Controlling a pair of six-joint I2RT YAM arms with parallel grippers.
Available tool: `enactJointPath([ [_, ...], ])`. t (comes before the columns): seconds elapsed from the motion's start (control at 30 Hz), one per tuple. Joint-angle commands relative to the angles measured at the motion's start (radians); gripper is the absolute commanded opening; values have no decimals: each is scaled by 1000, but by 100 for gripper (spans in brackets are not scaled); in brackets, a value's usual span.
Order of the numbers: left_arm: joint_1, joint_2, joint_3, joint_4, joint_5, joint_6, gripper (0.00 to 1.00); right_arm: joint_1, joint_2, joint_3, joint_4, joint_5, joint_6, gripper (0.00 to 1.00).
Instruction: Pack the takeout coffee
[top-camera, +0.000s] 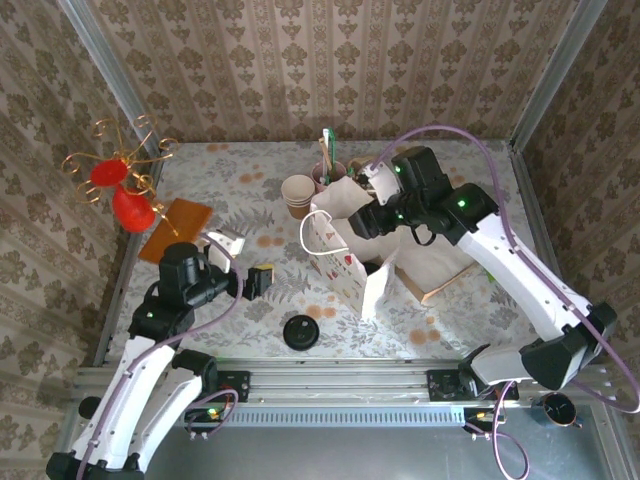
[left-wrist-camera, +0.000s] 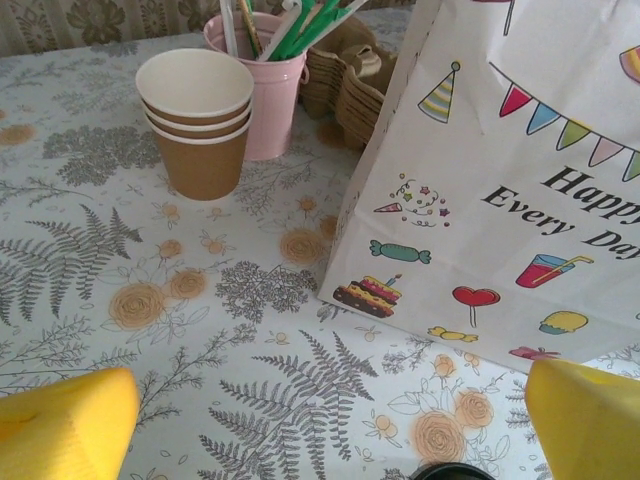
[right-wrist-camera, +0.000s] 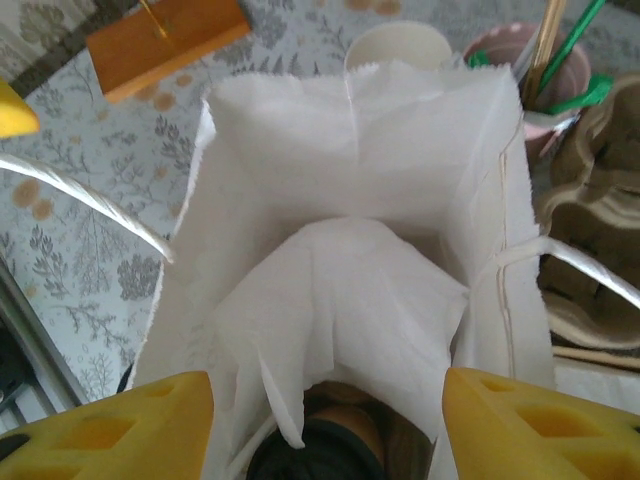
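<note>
Between the right fingers (right-wrist-camera: 520, 420), spread wide over the mouth of the white paper bag (right-wrist-camera: 350, 130) and gripping nothing: the takeout coffee (right-wrist-camera: 315, 455), low inside the bag. Only part of its black lid and beige wall on show, the rest under a white napkin and cut off by the frame edge. Left fingers (left-wrist-camera: 70, 425) likewise wide apart and empty, up in the air beside the bag's printed side.
</note>
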Motion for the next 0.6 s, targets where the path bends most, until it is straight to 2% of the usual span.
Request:
enactJointPath([
  [0.0, 5, 9, -10, 24, 31, 0, 100, -10, -60, -19, 122, 17, 0, 64],
  [0.23, 4, 33, -7, 23, 41, -2, 100, -37, -129, -68, 248, 46, 41, 68],
  [0.57, 1, 54, -5, 27, 69, -14, 100, -83, -160, -70, 325, 88, 125, 72],
])
